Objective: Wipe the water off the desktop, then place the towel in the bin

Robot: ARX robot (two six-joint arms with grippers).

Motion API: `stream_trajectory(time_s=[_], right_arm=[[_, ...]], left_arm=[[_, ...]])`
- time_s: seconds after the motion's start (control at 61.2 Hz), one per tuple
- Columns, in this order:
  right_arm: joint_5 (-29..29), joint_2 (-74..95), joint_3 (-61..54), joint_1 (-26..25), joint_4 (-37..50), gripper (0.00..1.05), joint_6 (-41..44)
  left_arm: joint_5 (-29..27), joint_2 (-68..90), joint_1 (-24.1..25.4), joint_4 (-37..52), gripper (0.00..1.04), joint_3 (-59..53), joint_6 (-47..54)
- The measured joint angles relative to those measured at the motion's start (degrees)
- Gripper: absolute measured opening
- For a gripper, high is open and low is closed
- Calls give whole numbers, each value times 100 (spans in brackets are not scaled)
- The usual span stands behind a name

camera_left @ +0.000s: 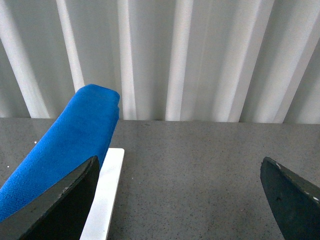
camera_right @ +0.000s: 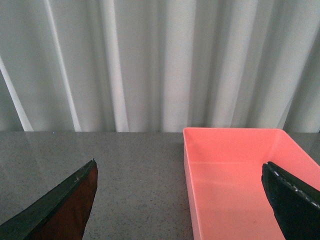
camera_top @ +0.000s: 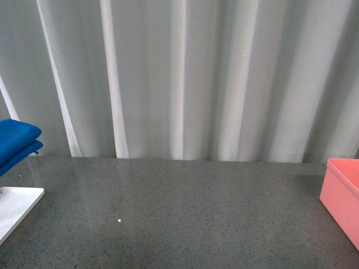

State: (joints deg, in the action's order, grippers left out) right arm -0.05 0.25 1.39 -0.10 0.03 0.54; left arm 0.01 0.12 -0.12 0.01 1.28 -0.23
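The bright blue towel [camera_top: 17,143] lies folded at the far left edge of the front view, over a flat white board [camera_top: 15,208]. In the left wrist view the towel [camera_left: 65,150] sits on that board [camera_left: 106,195], just beyond one finger of my open left gripper [camera_left: 180,200], which holds nothing. The salmon-pink bin [camera_top: 343,196] stands at the right edge of the dark grey speckled desktop [camera_top: 179,218]. My right gripper [camera_right: 180,202] hangs open, one finger over the empty bin [camera_right: 240,180], the other over the desktop [camera_right: 135,180]. I cannot make out any water. Neither arm shows in the front view.
A pale pleated curtain [camera_top: 185,78] closes off the far edge of the desktop. A tiny white speck [camera_top: 119,220] lies on the stone left of centre.
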Motion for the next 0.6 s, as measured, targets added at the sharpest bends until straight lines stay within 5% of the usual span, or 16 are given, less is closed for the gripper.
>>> stream_trajectory(time_s=[0.605], right_arm=[[0,0,0,0,0,98,0]], left_arm=[[0,0,0,2,98,0,0]])
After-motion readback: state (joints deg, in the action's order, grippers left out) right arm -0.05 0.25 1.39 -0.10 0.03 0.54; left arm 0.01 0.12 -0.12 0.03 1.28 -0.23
